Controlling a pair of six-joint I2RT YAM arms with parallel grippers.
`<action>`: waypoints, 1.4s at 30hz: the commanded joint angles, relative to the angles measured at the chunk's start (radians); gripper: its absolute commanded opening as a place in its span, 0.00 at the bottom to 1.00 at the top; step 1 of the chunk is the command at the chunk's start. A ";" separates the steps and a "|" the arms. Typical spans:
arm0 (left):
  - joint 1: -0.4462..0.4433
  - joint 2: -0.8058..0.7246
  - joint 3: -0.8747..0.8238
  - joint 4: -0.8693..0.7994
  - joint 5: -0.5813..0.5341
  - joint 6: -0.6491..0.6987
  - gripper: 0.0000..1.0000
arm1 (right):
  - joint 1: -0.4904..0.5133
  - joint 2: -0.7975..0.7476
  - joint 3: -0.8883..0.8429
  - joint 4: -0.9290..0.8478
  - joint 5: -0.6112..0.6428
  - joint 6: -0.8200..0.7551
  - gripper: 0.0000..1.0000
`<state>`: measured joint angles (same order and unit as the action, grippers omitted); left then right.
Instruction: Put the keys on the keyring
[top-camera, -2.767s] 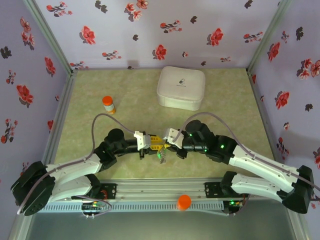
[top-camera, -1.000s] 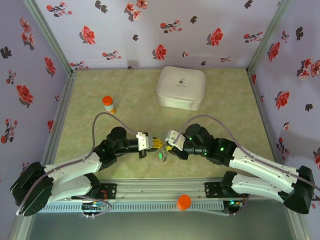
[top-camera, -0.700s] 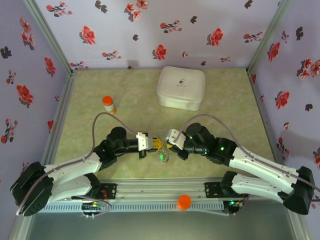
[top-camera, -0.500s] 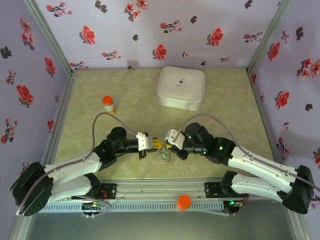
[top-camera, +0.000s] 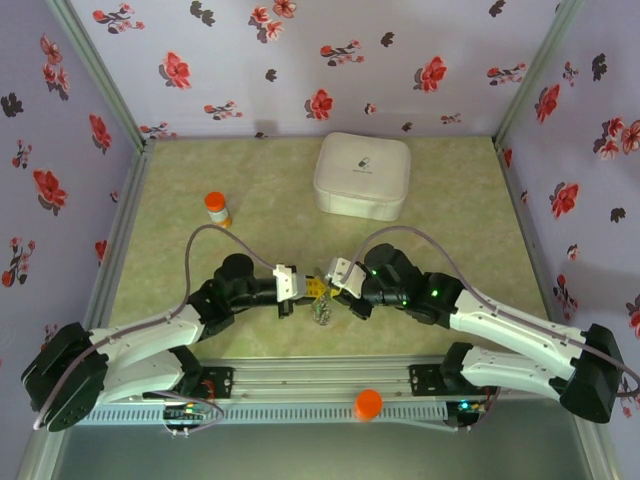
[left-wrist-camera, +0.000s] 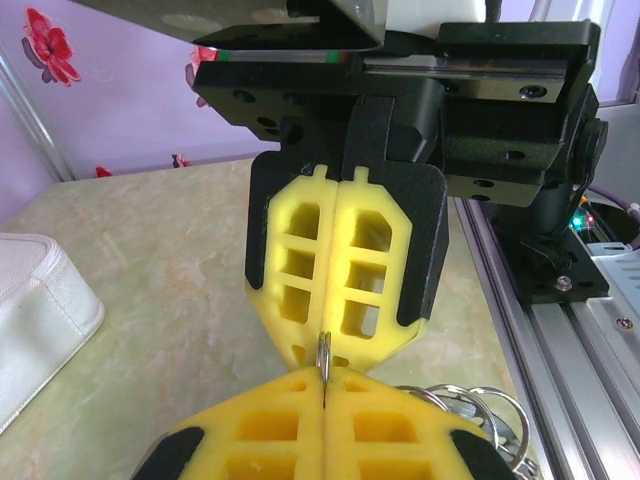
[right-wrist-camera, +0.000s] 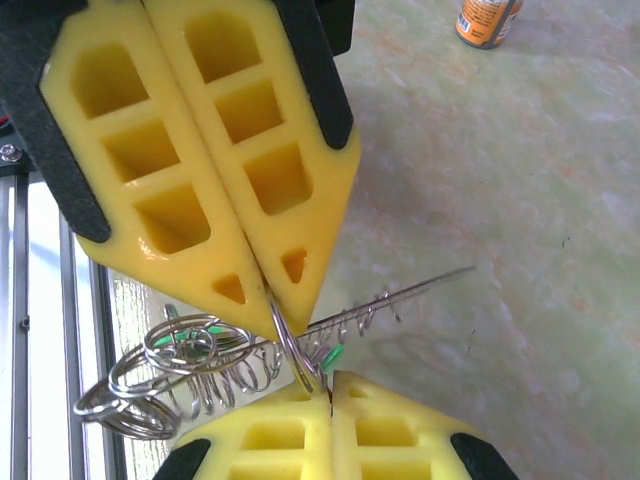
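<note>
Right wrist view: the right gripper (right-wrist-camera: 330, 385), yellow foam pads pressed together, is pinching one upright loop of the silvery coiled-wire keyring (right-wrist-camera: 235, 375). The coil is trailing sideways toward the metal rail (right-wrist-camera: 45, 350), with tiny green-headed keys (right-wrist-camera: 332, 355) showing among its turns. Just beyond, the left gripper (right-wrist-camera: 277, 305) is clamping the same loop, tip to tip. Compared with 2.8 seconds ago, both grippers are sitting about the same distance apart.

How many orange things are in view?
2. An orange-capped bottle stands on the table, left side; an orange round object sits on the near rail. Others may be hidden.
</note>
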<state>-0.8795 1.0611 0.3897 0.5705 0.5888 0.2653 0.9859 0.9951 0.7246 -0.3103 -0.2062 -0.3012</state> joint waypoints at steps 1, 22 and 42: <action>-0.003 0.000 0.008 0.108 0.037 -0.025 0.00 | -0.007 -0.011 0.003 0.011 -0.015 0.020 0.05; 0.001 0.064 0.008 0.238 0.071 -0.093 0.00 | -0.061 -0.049 -0.062 0.110 -0.068 0.063 0.19; 0.011 0.122 -0.038 0.510 -0.046 -0.307 0.00 | -0.079 -0.187 -0.119 0.137 -0.010 0.081 0.32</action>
<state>-0.8757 1.1809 0.3679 0.9520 0.5835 0.0307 0.9138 0.8440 0.6243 -0.1852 -0.2485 -0.2264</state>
